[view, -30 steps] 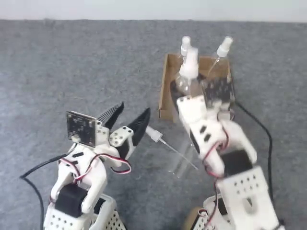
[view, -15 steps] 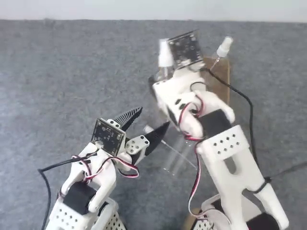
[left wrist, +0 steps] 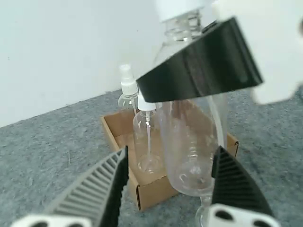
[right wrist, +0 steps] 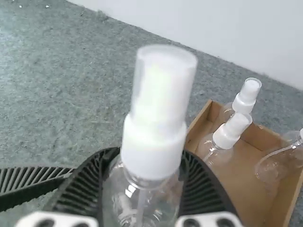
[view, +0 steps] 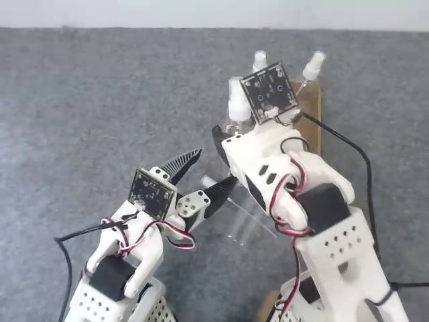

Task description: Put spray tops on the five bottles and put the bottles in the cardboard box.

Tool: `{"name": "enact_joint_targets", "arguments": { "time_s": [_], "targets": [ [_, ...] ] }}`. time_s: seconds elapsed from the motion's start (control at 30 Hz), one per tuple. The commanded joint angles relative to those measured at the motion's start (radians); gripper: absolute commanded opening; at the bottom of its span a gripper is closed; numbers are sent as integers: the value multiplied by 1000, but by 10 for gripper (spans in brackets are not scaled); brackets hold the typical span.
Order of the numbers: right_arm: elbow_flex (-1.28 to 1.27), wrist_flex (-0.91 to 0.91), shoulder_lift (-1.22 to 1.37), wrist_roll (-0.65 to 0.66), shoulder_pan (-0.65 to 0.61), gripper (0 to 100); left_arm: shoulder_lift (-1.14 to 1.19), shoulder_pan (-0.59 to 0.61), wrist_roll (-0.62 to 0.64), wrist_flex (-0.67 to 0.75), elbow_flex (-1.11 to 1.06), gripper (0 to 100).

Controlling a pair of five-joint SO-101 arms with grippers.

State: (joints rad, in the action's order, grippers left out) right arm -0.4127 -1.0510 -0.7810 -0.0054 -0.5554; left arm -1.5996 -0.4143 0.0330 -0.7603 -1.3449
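Observation:
My right gripper is shut on a clear bottle with a white spray top and holds it upright above the table, left of the cardboard box. In the left wrist view this bottle hangs between the spread fingers of my left gripper, which is open. In the box stand other bottles with spray tops. A loose spray top with a long tube lies on the table by my left gripper.
Grey carpet-like cloth covers the table, with free room to the left and at the back. Something clear lies beside the loose top's tube. The right arm's body hides the box's near side.
The right arm has carried the bottle from over the box leftward, close to the left gripper. The left arm has shifted right and slightly toward the near side, its fingers staying open.

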Motion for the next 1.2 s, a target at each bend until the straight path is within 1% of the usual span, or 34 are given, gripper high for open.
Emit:
{"name": "enact_joint_targets", "arguments": {
  "time_s": [0.0, 0.1, 0.23, 0.37, 0.5, 0.7, 0.8, 1.17],
  "targets": [
    [63, -15, -50, 20, -1, 6, 0, 9, -3, 21, 2, 261],
    [60, 21, -41, 20, 79, 6, -2, 14, -2, 15, 2, 239],
    [-28, 163, -39, 20, 260, 6, -9, 15, -6, 14, -1, 130],
    [-169, 329, -41, 20, 378, 6, -11, 38, 0, 21, -18, 7],
    [-275, 460, -41, 20, 450, 6, -11, 69, 0, 23, -15, 12],
    [-351, 595, -39, 21, 529, 6, -9, 71, 0, 69, -41, 12],
    [-362, 633, -27, 21, 544, 6, -6, 71, 0, 77, -44, 12],
    [-381, 923, 303, 12, 529, 6, -5, 71, 0, 77, -44, 12]
  ]
}}
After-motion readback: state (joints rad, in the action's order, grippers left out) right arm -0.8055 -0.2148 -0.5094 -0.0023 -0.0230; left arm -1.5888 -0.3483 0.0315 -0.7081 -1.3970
